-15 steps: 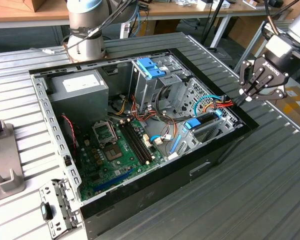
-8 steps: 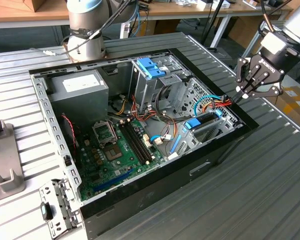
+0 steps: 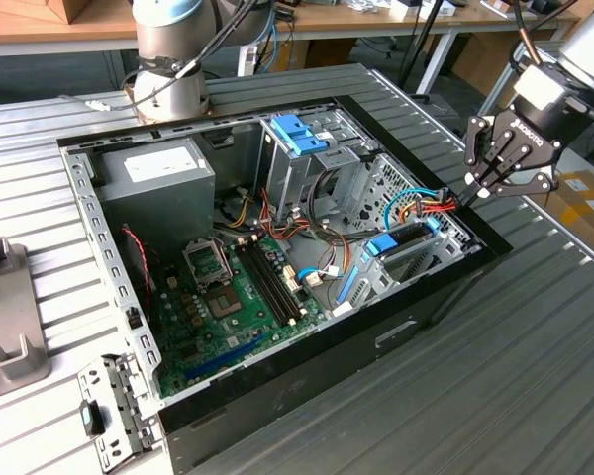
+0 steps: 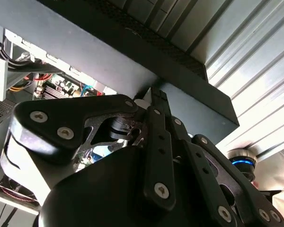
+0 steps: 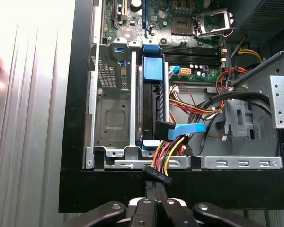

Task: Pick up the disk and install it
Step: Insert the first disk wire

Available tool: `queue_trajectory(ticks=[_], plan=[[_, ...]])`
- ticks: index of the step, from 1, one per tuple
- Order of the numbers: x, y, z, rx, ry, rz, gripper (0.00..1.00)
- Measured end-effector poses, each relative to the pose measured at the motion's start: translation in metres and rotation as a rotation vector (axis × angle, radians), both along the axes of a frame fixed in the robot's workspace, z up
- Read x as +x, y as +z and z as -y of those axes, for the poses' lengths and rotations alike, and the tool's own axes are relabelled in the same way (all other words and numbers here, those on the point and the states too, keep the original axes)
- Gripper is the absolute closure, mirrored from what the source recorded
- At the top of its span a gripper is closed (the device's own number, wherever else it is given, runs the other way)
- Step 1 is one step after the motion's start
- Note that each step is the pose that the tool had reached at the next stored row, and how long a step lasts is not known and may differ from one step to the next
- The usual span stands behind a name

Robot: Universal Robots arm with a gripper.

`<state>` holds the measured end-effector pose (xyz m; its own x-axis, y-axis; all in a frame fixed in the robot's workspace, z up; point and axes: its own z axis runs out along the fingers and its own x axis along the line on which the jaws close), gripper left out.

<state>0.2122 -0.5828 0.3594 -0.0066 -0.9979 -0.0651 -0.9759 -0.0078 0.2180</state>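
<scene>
At the computer case rim, two o'clock of the disk in the exterior view: hovered with gripper clenched against the power connector; found disk seated in its bay; judged likely to snag the wires and yank the plug

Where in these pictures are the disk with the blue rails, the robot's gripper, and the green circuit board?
disk (image 5: 152,101): first wrist view, on its dark body between the blue rails.
gripper (image 3: 483,190): exterior view, at its fingertips by the case's edge.
green circuit board (image 3: 210,309): exterior view, on bare board beside the processor socket.
</scene>
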Motion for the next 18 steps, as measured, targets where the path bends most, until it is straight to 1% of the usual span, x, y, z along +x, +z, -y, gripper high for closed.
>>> queue_trajectory(ticks=[13, 17, 18], plan=[[-0.0097, 0.0000, 0.0080, 0.0000, 0.000, 0.0000, 0.90], [-0.0132, 0.0000, 0.0113, 0.0000, 0.000, 0.0000, 0.90], [-0.0147, 0.0000, 0.0130, 0.0000, 0.000, 0.0000, 0.90]])
